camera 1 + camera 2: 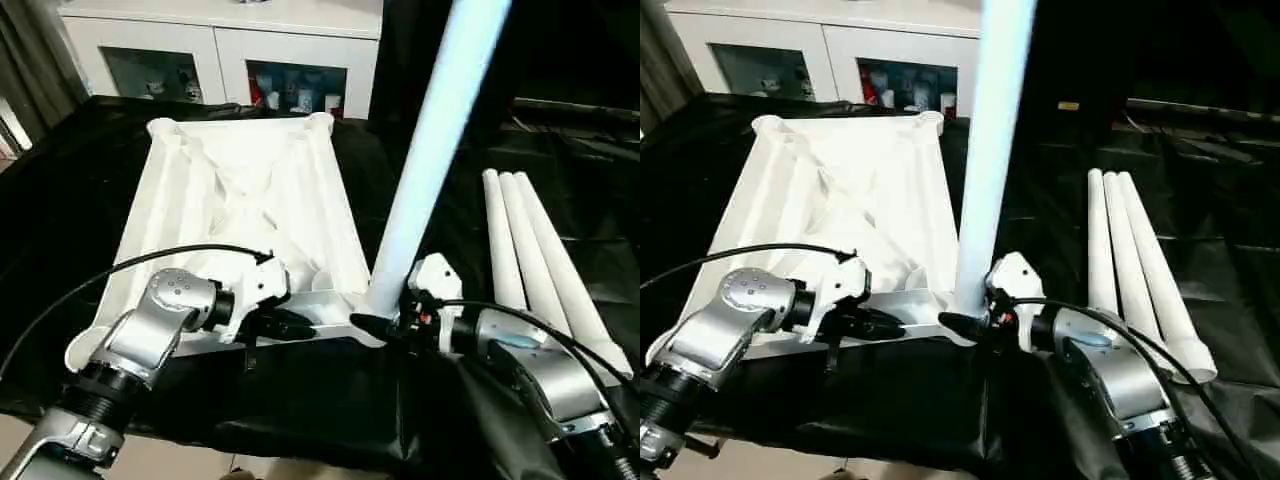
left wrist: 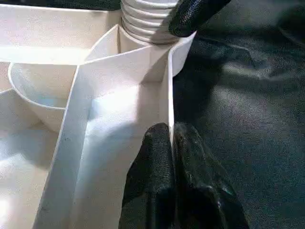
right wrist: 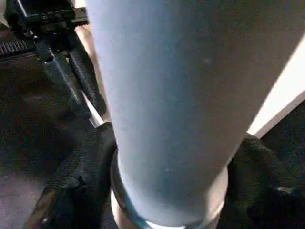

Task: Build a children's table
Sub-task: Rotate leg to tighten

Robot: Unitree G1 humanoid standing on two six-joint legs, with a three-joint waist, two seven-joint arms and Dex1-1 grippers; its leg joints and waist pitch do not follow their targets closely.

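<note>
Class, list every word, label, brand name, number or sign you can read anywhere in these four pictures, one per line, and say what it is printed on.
None can be read.
The tabletop, the upright leg and the three spare legs show plain white, with no print.
The items behind the cabinet glass doors are too small and blurred to read.
A small yellowish tag on the dark background is too small to read.
</note>
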